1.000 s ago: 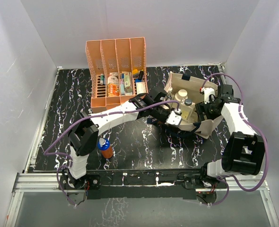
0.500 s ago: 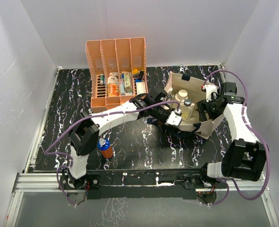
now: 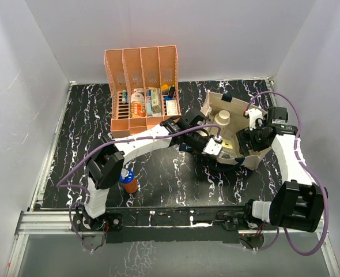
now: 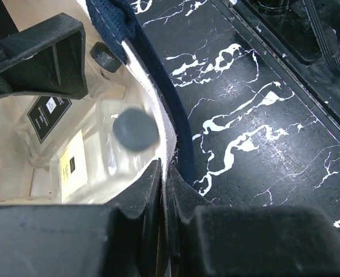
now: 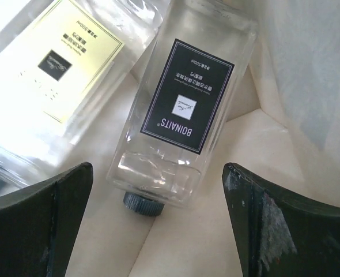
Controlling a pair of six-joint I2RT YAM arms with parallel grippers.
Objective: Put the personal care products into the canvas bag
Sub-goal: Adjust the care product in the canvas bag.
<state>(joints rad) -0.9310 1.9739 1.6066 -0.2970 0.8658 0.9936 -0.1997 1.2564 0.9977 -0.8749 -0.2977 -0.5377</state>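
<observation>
Held open at its near rim by the left gripper's tight pinch, the canvas bag takes another item. Inside it, the right gripper has just spread its jaws wide, leaving the clear square bottle lying on the bag's floor. The orange-brown bottle stands outside on the table, apparently next.

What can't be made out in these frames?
- Top view: canvas bag contents, mostly hidden by left arm and right arm.
- Left wrist: grey cap, blurred, too close.
- Right wrist: yellow-labelled bottle, cut off by left edge.
- Top view: file rack items, too small.
</observation>
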